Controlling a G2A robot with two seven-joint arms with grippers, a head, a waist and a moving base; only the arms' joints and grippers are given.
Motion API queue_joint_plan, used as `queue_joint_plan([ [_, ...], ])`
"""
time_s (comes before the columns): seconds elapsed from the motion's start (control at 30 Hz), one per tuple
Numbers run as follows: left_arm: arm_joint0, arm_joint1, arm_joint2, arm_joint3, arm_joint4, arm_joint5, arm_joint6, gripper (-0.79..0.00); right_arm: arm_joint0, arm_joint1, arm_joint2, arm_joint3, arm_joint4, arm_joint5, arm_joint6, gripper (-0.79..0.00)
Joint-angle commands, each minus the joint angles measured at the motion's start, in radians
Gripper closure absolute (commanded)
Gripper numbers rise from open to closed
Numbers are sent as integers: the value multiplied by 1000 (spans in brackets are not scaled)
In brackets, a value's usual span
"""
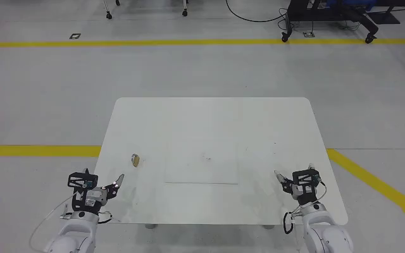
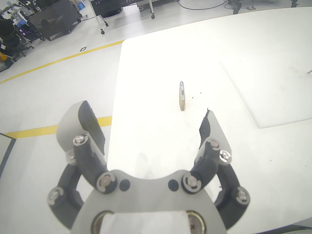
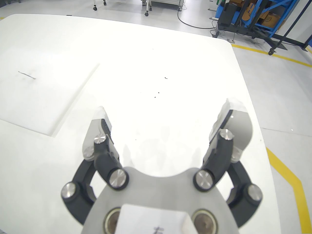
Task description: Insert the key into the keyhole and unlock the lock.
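- The small brass padlock with a silver shackle (image 2: 181, 97) is sitting near the left front of the white table (image 1: 253, 120), straight ahead of the left gripper (image 2: 146, 113). Its long axis is pointing away from that gripper.
- The left gripper is hovering with its jaws spread wide and holding nothing, and it is clearly the nearer arm to the lock.
- A thin grey metal sliver (image 3: 26, 75), probably the key though too small to be sure, is lying flat on the pale rectangular sheet (image 1: 190, 174) at the table's middle.
- The right gripper (image 3: 167, 109) is also gaping, holding nothing, well apart from the sliver.
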Motion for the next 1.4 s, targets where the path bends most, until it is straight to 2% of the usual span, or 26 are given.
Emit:
queue_joint_plan([
  [0.0,0,0,0,0,0,0,0,-785,0,0,0,0,0,0,0,-784],
  [0.17,0,0,0,0,0,0,0,-785,23,-1,-16,-5,-4,-14,29,-785],
  [0.33,0,0,0,0,0,0,0,-785,178,-9,-134,3,-60,-57,201,-785],
  [0.53,0,0,0,0,0,0,0,-785,359,-29,-281,97,-80,-103,318,-785],
  [1.0,0,0,0,0,0,0,0,-785,360,-29,-285,98,-78,-115,316,-785],
  [1.23,0,0,0,0,0,0,0,-785,512,-29,-371,188,-67,-456,339,-785],
  [1.33,0,0,0,0,0,0,0,-785,581,-34,-419,241,-69,-538,372,-785],
  [1.37,0,0,0,0,0,0,0,-785,601,-37,-439,253,-75,-565,386,-662],
])
